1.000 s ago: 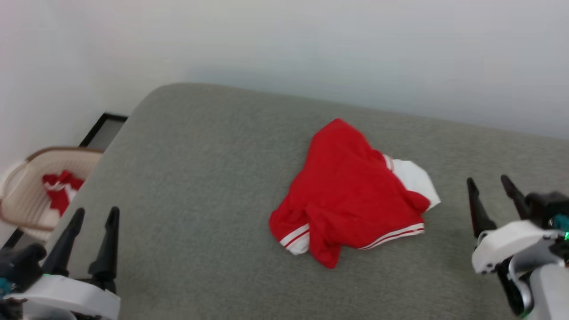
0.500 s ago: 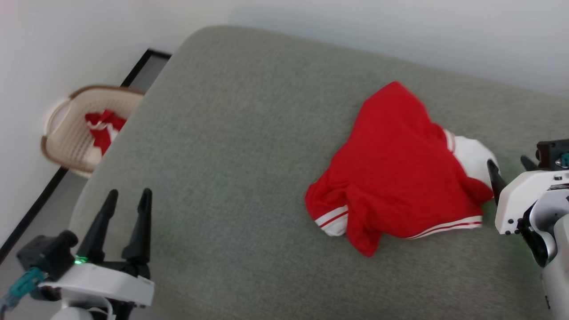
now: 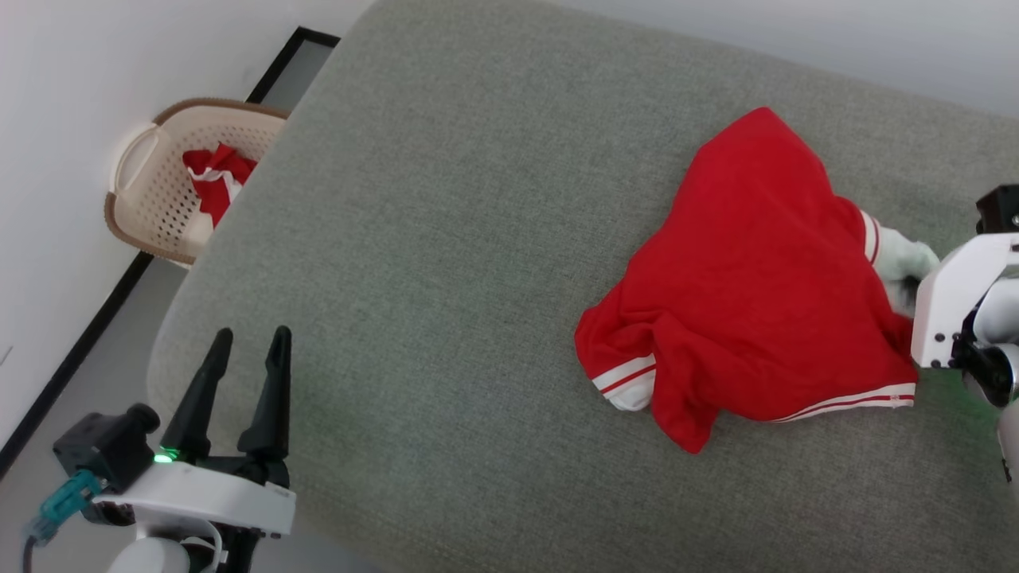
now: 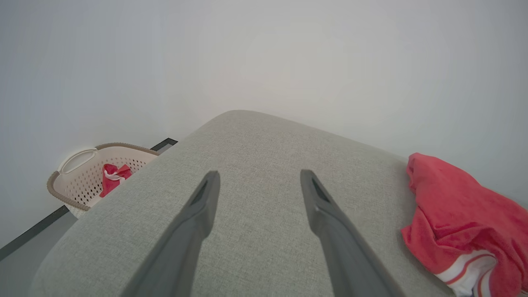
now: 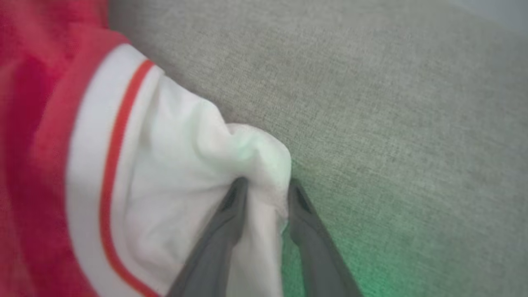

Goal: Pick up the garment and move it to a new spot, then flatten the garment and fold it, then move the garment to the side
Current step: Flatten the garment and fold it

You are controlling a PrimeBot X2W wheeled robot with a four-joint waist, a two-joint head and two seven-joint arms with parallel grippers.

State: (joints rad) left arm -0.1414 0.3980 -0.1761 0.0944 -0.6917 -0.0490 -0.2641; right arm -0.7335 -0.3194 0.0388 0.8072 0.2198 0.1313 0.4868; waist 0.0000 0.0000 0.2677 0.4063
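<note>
Red garment (image 3: pixel 756 270), white sleeve between your right gripper's closing fingers.

Your right gripper is half open, its fingers closing around a bunched fold of the white sleeve (image 5: pixel 177 173), right at the garment's right edge, and a green glow falls on the grey fabric surface (image 3: pixel 478 199) just beside it. The garment lies crumpled on the right half of that surface, red body heaped up, a striped white cuff poking out at its near left corner. Your left gripper (image 3: pixel 250 334) hovers at the near left edge of the surface, fingers spread apart with nothing between them, well apart from the garment. Off to the far left, a pale perforated basket (image 3: pixel 155 207) on the floor holds a small red cloth (image 3: pixel 215 171).
</note>
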